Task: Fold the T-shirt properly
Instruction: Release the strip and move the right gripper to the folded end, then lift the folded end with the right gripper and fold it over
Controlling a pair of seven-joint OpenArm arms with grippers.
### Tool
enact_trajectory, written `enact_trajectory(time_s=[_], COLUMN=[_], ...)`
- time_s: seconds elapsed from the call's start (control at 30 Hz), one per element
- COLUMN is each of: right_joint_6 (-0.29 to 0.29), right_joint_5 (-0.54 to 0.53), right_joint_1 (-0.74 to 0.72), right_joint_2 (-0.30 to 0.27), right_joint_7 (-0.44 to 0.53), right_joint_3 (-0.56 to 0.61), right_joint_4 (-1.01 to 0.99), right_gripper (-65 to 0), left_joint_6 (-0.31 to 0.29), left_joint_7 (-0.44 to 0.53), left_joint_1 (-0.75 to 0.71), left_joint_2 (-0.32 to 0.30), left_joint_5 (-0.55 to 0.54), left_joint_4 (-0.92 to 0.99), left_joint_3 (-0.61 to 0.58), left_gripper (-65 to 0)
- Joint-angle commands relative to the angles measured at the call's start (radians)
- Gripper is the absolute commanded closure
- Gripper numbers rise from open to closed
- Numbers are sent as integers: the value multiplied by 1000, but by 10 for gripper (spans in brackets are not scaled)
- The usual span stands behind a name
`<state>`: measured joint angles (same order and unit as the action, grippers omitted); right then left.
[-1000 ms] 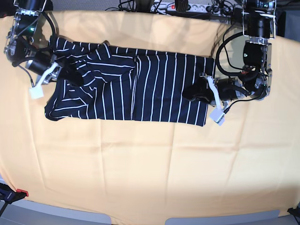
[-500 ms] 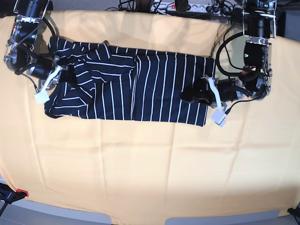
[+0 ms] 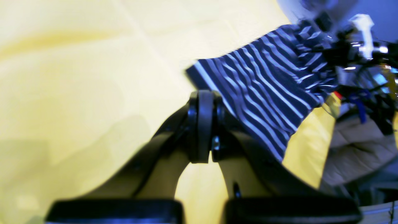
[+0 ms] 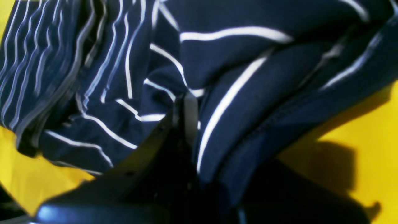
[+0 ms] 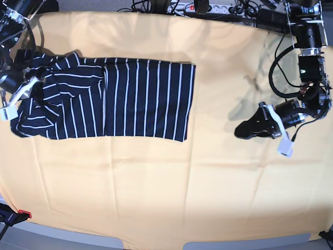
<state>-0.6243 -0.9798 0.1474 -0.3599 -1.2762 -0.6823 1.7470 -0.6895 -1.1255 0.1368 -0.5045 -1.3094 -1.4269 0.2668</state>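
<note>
The T-shirt (image 5: 130,99), dark navy with thin white stripes, lies partly folded on the left half of the yellow-covered table, bunched at its left end. My right gripper (image 5: 35,92) is at that bunched left end, shut on a fold of the shirt (image 4: 233,62); the closed fingertips (image 4: 186,118) pinch fabric in the right wrist view. My left gripper (image 5: 240,131) rests over bare yellow cloth, well to the right of the shirt's right edge. In the left wrist view its fingers (image 3: 202,124) are closed together on nothing, with the shirt (image 3: 264,87) beyond them.
The yellow cloth (image 5: 156,198) covers the whole table. A power strip and cables (image 5: 203,8) lie along the back edge. A red clamp (image 5: 23,213) sits at the front left corner.
The shirt has slid well to the left, pulled by my right gripper. My left gripper has moved right from over the shirt's right part, onto bare cloth.
</note>
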Motion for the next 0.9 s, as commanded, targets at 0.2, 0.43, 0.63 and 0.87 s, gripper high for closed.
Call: enact_trajectory(time_s=[0.2, 0.43, 0.63, 0.87], right_joint_6=[54, 32, -50, -68], right_joint_5=[11, -89, -113, 95], right_joint_1=[14, 88, 58, 2], right_joint_2=[19, 211, 351, 401], right_joint_7=[44, 68, 96, 189], right_joint_3=[-5, 64, 259, 489], right_joint_4=[286, 420, 425, 418], right_gripper=[0, 0, 0, 0], left_joint_6=[-9, -9, -9, -9], left_joint_7=[18, 19, 19, 18], left_joint_1=[-50, -104, -109, -109], left_joint_2=[-11, -11, -11, -11], left_joint_5=[-26, -4, -6, -11], left_joint_4=[-15, -15, -15, -15], left_joint_3=[8, 8, 8, 8], left_gripper=[0, 0, 0, 0])
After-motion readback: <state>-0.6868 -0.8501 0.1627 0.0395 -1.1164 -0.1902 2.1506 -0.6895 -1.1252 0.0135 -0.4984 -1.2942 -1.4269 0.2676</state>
